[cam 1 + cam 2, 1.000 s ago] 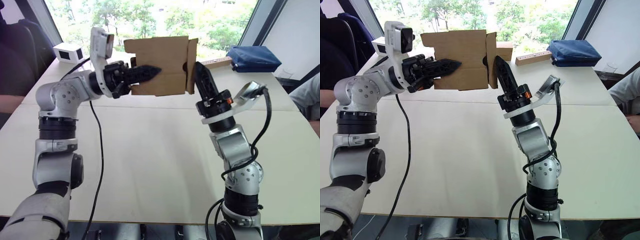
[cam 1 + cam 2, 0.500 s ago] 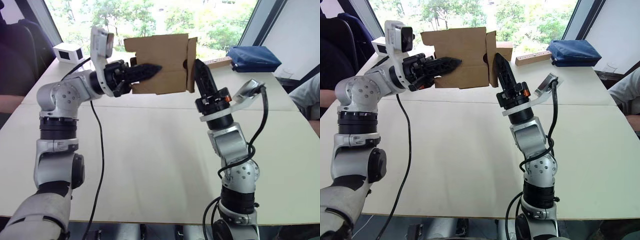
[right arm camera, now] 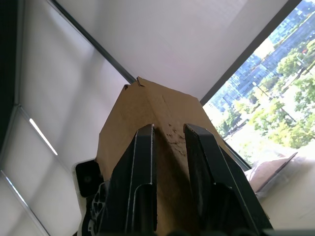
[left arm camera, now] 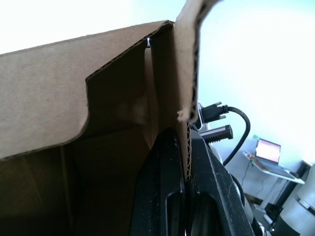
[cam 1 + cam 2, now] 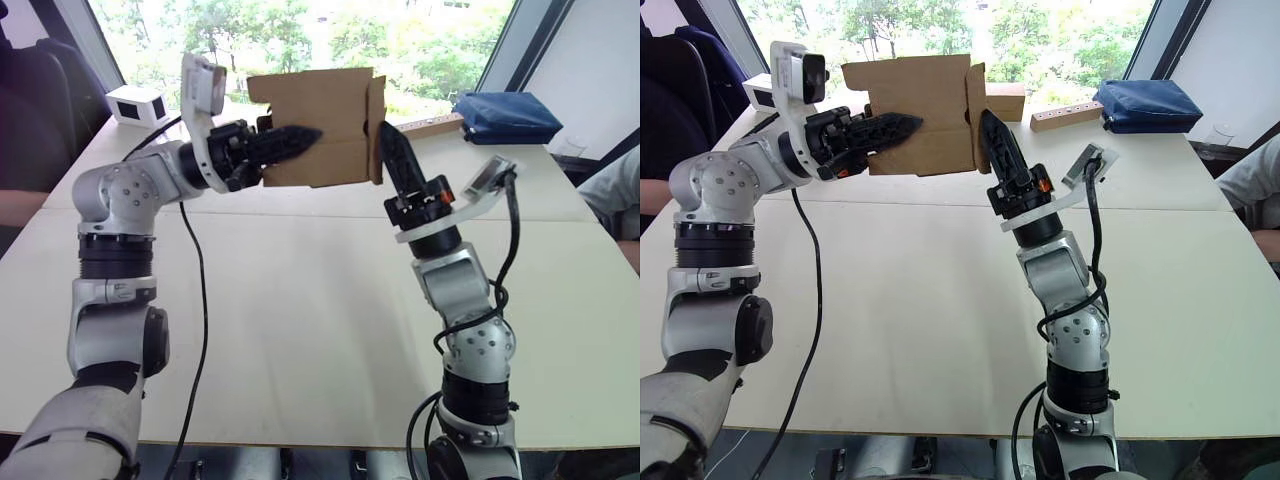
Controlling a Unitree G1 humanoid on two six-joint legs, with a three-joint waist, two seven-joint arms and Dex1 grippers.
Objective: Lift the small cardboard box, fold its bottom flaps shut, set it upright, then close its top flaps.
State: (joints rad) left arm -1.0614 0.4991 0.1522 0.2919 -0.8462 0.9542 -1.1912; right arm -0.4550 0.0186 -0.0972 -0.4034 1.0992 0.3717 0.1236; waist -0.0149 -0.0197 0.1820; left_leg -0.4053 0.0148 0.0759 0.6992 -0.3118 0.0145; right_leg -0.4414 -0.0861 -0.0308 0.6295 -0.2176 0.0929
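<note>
The small cardboard box (image 5: 318, 128) is held in the air above the far part of the table (image 5: 300, 300), and it serves as the landmark here. Its far side and much of its inside cannot be seen from the head views, and which end carries the bottom flaps cannot be told.

On the box's left side, the left arm reaches in level from a bent elbow. The left gripper (image 5: 296, 141) lies across the near face, its fingers (image 4: 162, 196) pinched tight on a cardboard wall edge, one finger inside and one outside.

On the box's right end, the right forearm rises steeply from the table edge. The right gripper (image 5: 393, 147) points up against a flap (image 5: 977, 115) folded over that end. Its fingers (image 3: 142, 177) stand slightly parted, lying against the cardboard and clasping nothing.

Left of the box and farther back a white box (image 5: 138, 103) sits on the table; right of it lies a blue bag (image 5: 505, 117).
</note>
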